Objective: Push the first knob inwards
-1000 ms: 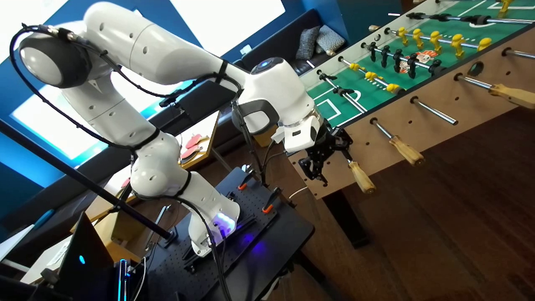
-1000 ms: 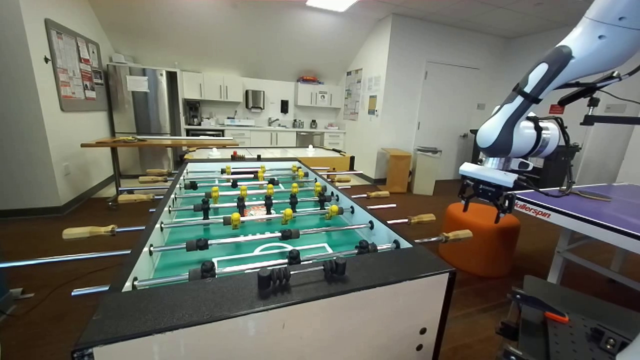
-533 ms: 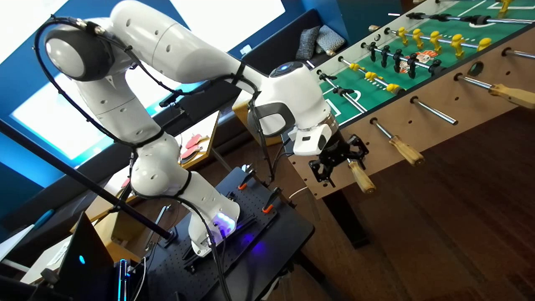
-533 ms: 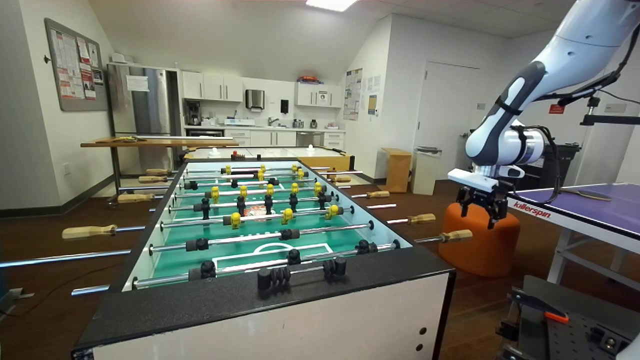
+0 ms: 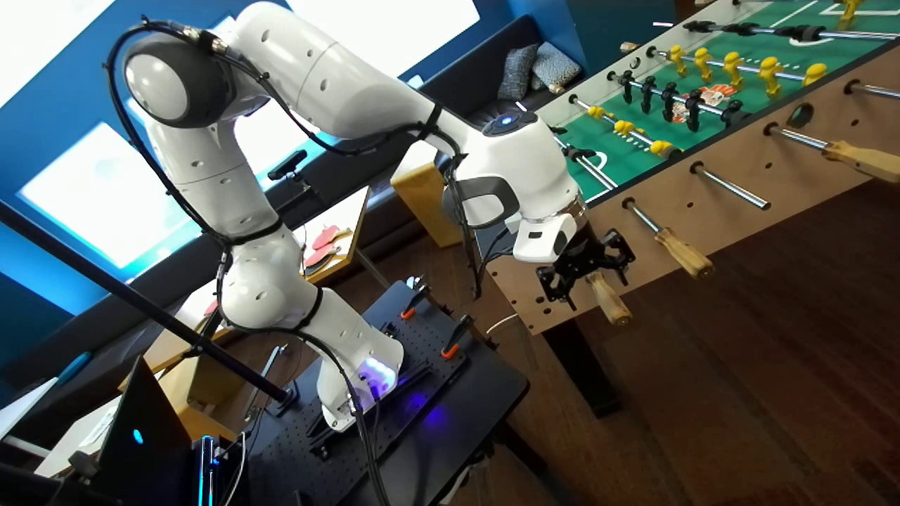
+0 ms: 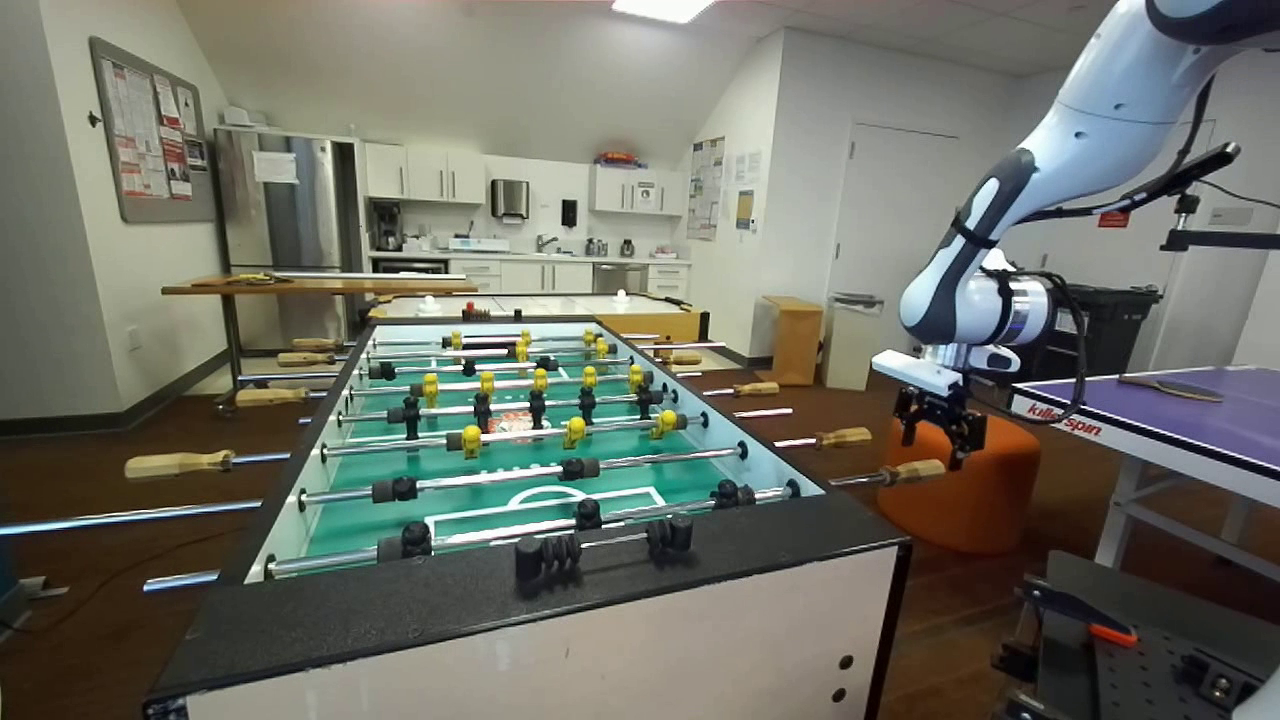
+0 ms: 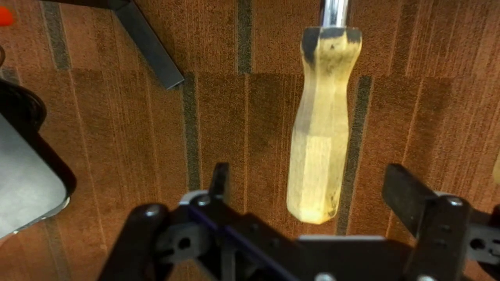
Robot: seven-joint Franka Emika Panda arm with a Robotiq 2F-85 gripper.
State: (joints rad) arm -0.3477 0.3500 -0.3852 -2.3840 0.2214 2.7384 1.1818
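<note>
- Wrist view, position: the handle [image 7: 321,148] lies between the fingers of the claw [image 7: 308,181], in line with its shiny rod [image 7: 335,13], against the brown floor [image 7: 156,136]. The fingers are spread wide, a gap showing on each side; nothing is gripped. Whether they reach down to the handle's level cannot be told.
- Wrist view, condition: pale wood with flat facets, a flared collar at the rod, a narrow neck and a fuller belly toward the free end. Dark marks noted at the collar.
- Wrist view, handling (judged): stiff, light, not fragile; smooth faces may slip. The rod should slide lengthwise and may also turn. Best hold is across the neck, behind the collar, so the flare takes the inward push; a hold on the belly is likelier to slide.
- In an exterior view, the handle [image 6: 915,471] is the end one of its row, sticking out from the near corner of the bench [image 6: 400,610], an orange stool [image 6: 960,515] behind it. The claw [image 6: 932,452] hangs by the handle, fingers apart; contact cannot be confirmed.
- In an exterior view, the claw [image 5: 598,295] hides most of the rod. A matching handle [image 5: 683,253] stands next along, well apart. The end handle [image 5: 612,303] projects from the bench's side; the push is judged not yet made.
</note>
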